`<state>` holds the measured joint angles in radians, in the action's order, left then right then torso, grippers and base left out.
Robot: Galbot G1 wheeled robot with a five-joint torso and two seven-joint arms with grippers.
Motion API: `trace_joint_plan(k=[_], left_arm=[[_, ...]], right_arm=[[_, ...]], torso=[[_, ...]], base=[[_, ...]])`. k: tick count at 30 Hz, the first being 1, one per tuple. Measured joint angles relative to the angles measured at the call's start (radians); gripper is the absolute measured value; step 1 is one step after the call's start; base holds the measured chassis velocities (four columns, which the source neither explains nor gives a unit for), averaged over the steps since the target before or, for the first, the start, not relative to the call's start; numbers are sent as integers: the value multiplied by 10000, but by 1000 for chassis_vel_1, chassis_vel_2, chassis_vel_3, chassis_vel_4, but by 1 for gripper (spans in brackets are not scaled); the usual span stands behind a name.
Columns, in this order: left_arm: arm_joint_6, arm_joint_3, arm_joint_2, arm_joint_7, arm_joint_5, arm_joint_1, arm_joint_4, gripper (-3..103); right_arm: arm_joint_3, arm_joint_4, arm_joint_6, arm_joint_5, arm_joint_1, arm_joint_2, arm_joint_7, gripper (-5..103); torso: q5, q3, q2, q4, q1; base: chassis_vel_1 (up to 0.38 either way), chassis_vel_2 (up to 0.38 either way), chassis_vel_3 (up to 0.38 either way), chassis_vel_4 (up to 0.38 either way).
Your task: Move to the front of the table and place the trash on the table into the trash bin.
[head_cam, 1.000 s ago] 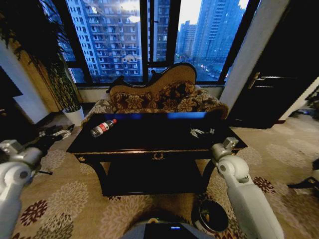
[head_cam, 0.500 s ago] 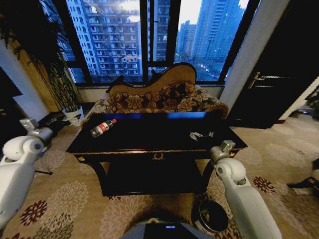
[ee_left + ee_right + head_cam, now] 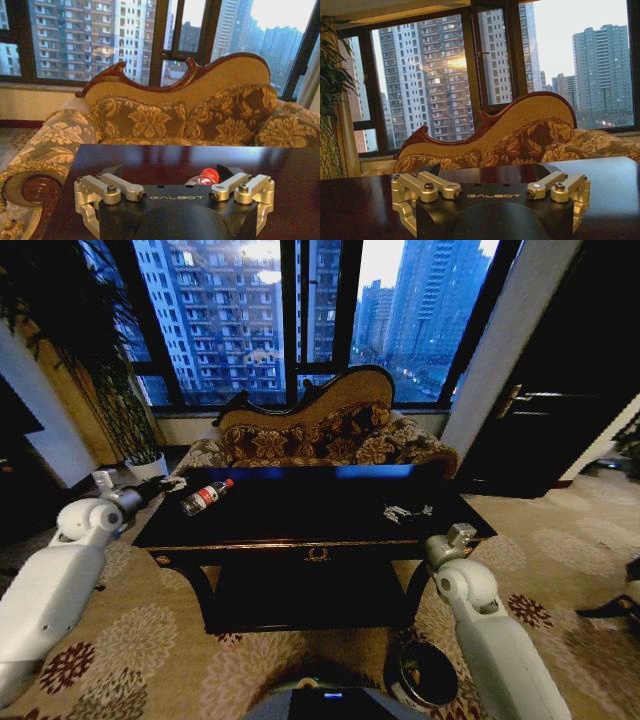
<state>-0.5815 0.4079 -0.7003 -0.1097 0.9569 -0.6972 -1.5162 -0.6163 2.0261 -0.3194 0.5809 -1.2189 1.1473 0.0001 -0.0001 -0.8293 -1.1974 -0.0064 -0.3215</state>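
Reach-for-bottle step: left gripper (image 3: 160, 486) upper left beside table (image 3: 300, 540) edge, spread wide, empty, just short of bottle (image 3: 207, 496); next calls for closing around it; right gripper (image 3: 462, 533) low right, open and empty.

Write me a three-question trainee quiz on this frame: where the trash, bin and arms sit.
1. True or false: the bottle lies on its side on the table.
2. Which gripper is nearer the bottle: A) left gripper, B) right gripper?
3. Fill in: the trash bin stands on the ____, off the table's front right corner.

Key: 1 true; 2 A, at the table's left end; 3 carpet. The pale pieces over the table's right side are the right gripper's finger links.
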Motion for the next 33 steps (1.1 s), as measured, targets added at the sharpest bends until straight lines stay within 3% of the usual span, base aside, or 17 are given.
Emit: trace_joint_plan(k=[2, 3, 7, 20, 33], left_arm=[[-138, -163, -19, 36, 5, 181, 45, 100], [-563, -442, -68, 203, 38, 489, 78, 100], [-1228, -773, -199, 487, 78, 835, 80, 100], [-1359, -1224, -738, 597, -139, 887, 311, 100], [-1286, -686, -773, 553, -341, 99, 113, 100]], right_arm=[[12, -15, 6, -2, 8, 0, 0, 100], [25, -50, 16, -6, 18, 0, 0, 100], [14, -165, 100, -47, 32, 25, 0, 100], [17, -512, 275, -342, 0, 204, 0, 100], [229, -778, 349, -643, -35, 427, 0, 100]], torso=[[2, 0, -1, -1, 0], [1, 0, 0, -4, -1], [2, 0, 1, 0, -1], [1, 0, -1, -2, 0], [5, 2, -2, -1, 0]], base=[[0, 0, 0, 0], [0, 0, 0, 0], [0, 0, 0, 0], [0, 0, 0, 0], [0, 0, 0, 0]])
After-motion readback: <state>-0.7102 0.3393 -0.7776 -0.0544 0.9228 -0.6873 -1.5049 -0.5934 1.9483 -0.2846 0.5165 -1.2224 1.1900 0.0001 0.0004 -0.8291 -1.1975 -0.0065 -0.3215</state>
